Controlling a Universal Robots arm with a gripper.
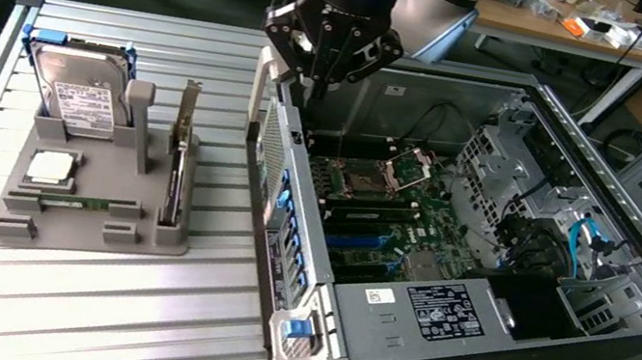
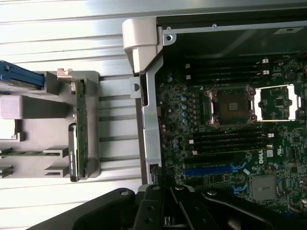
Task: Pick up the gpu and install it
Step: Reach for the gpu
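gripper: mine is pinched fully shut, with nothing between the fingers. They point straight down.

where it hangs: above the rear edge of the open PC case, up at the end away from the power supply. In the wrist view the gripper sits over the case's metal rear wall, just beside the motherboard.

gpu: not picked up. The gpu stands on edge in the grey holder, in the slot on the side nearest the case and well apart from my gripper. From the wrist view it's a thin green board edge with a dark part against it.

holder: sits on the slatted metal table, to the exterior view's left of the case.

other stuff in the holder: a hard drive stands upright at the far end, a processor chip lies flat, and a memory strip lies just in front of that.

case: the side is off and the board is exposed. I can see the CPU socket and a blue slot.
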